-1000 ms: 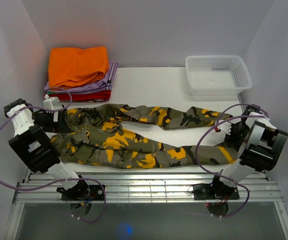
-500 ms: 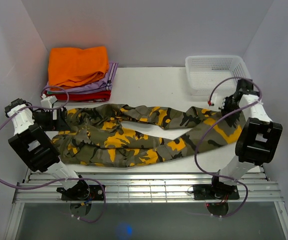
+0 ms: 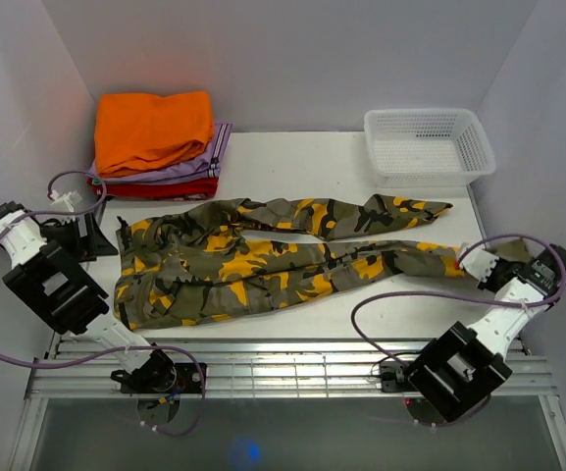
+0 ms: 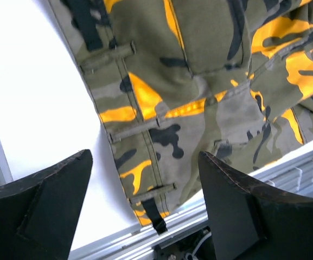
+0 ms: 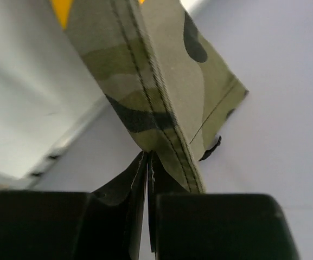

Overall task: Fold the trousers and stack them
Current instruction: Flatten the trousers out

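Note:
The camouflage trousers (image 3: 263,260) lie flat across the table, waist at the left and both legs running right. The near leg is pulled straight to its hem (image 5: 161,92). My right gripper (image 3: 471,265) is shut on that hem near the right wall, and the cloth runs away from the closed fingertips (image 5: 148,162). My left gripper (image 3: 101,238) stands open just left of the waist. In the left wrist view the waistband (image 4: 140,130) and its belt loops lie below and between the spread fingers (image 4: 53,200), which touch nothing.
A stack of folded clothes (image 3: 155,132), orange on top of lilac and red, sits at the back left. A white mesh basket (image 3: 428,145) stands at the back right. A metal rail (image 3: 283,363) lines the near edge. Walls close in left and right.
My right gripper closed on the near leg's hem, swung it up toward the basket, then pulled it out straight to the right. The left gripper drew back left off the waist.

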### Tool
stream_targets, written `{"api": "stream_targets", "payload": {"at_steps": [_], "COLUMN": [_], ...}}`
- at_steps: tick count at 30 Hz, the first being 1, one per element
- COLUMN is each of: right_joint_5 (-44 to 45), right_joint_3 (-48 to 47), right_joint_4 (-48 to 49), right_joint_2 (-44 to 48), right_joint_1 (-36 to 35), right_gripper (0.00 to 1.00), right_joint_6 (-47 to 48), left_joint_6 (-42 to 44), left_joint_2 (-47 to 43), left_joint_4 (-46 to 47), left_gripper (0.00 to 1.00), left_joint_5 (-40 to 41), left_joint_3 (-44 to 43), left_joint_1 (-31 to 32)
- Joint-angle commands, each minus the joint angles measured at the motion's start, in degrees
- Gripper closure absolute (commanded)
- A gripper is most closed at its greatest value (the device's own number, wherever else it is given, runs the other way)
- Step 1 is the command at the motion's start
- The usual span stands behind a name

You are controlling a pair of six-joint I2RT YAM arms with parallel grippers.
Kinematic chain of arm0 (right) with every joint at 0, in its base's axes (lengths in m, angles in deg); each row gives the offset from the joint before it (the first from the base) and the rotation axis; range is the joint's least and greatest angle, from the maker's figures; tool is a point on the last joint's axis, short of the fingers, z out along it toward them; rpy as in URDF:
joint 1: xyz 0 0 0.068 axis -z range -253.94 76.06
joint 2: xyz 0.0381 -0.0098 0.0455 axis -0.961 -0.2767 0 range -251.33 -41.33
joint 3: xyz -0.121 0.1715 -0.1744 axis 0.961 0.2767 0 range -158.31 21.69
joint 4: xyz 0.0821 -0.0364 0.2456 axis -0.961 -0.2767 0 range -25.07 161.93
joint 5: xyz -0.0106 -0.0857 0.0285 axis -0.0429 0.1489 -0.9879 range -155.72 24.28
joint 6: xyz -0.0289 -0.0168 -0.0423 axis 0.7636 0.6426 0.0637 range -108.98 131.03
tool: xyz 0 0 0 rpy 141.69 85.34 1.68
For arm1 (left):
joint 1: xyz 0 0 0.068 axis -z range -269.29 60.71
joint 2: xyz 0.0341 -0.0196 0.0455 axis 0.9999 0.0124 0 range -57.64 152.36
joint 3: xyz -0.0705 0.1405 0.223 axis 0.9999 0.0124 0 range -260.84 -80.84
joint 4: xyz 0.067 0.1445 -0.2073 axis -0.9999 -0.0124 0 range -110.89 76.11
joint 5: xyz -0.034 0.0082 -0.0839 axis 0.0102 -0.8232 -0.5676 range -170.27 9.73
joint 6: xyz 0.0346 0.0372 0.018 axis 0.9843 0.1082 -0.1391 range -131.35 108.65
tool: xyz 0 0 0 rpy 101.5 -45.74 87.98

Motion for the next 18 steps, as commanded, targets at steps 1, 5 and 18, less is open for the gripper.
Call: {"api": "stream_targets", "payload": {"at_steps": [1,5,18], "right_joint_5": [-3.51,-5.0,-6.33], "right_joint_3": [7.69,8.32,3.03], "right_joint_4": [-0.98,0.43,0.43], "right_joint_2": [-0.36,-5.18,-12.59], "right_joint_1": [7.84,19.09,26.33], "right_gripper": [0.92,0.92,0.92], "right_joint_6": [18.33,26.94,39.17], "left_joint_6": [5.32,11.48,17.02], "left_joint_2": [0.02,-0.07,-0.69], "left_joint_4": [-6.15,-10.12,-8.46], "left_gripper": [0.1,0.06,0.05], "left_joint_5": [-3.32,-1.31,3.8], "left_joint_3": [-1.13,0.62,18.8], "left_joint_1": [-3.78,-6.6,-7.48]}}
